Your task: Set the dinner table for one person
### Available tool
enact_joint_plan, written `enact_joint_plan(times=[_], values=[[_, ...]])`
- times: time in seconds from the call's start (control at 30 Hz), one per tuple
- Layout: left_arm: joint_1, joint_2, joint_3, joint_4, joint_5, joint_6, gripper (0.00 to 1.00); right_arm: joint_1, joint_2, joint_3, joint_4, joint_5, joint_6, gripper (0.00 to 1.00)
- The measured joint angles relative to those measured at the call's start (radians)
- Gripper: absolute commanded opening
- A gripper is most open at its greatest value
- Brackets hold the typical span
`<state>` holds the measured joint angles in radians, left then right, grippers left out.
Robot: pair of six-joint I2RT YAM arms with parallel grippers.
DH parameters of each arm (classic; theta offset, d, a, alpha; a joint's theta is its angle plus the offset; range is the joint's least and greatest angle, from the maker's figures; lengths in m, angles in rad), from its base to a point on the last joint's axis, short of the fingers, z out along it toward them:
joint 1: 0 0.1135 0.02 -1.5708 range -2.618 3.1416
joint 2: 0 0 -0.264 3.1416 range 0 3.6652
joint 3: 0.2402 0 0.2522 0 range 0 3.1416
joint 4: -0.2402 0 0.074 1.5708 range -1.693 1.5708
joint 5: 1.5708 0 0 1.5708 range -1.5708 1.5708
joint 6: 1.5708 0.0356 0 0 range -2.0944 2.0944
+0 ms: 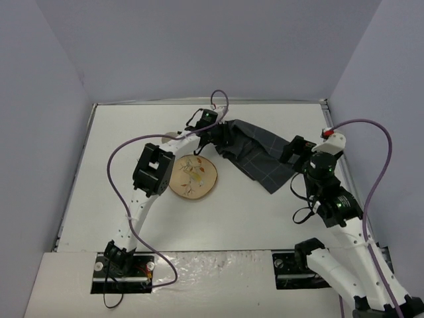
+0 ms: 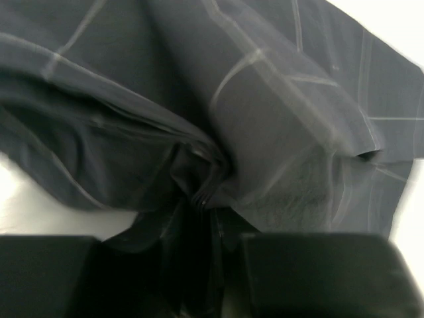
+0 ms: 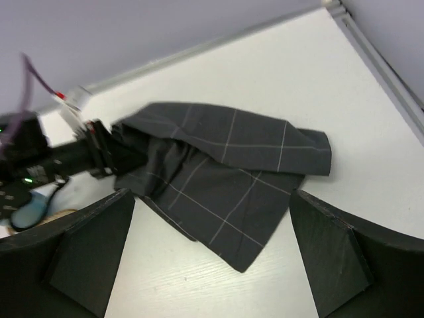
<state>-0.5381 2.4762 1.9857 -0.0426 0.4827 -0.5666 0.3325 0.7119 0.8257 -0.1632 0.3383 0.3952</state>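
The dinner table (image 1: 119, 152) is a large white top with a thin metal rim. A dark grey checked cloth (image 1: 260, 158) lies crumpled across its far middle. My left gripper (image 1: 222, 137) is at the cloth's left end, and in the left wrist view its fingers (image 2: 311, 275) stand close together with bunched folds of the cloth (image 2: 278, 99) pinched between them. My right gripper (image 1: 291, 154) hovers by the cloth's right edge, open wide. In the right wrist view its fingers (image 3: 331, 255) flank the near corner of the cloth (image 3: 225, 165) with nothing between them.
A round tan patterned plate (image 1: 193, 177) lies on the table just left of the cloth, under the left arm. A pale bluish object (image 3: 30, 211) shows partly near the left arm. The table's right rim (image 1: 326, 109) runs close to the right gripper.
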Motion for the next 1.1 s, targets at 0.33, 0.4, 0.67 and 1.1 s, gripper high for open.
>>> enact_joint_plan(times=[0.33, 0.4, 0.67, 1.1], values=[[-0.003, -0.029, 0.189, -0.169, -0.286, 0.304, 0.81, -0.206, 0.407, 0.012, 0.029, -0.113, 0.027, 1.00], [-0.003, -0.030, 0.207, -0.193, -0.344, 0.347, 0.86, -0.254, 0.476, 0.020, 0.050, -0.121, 0.028, 0.99], [-0.003, -0.062, 0.227, -0.291, -0.509, 0.417, 0.91, -0.404, 0.601, 0.017, 0.082, -0.202, 0.064, 0.93], [-0.013, -0.166, 0.107, -0.281, -0.447, 0.434, 0.90, -0.532, 0.649, -0.086, 0.218, -0.300, 0.163, 0.86]])
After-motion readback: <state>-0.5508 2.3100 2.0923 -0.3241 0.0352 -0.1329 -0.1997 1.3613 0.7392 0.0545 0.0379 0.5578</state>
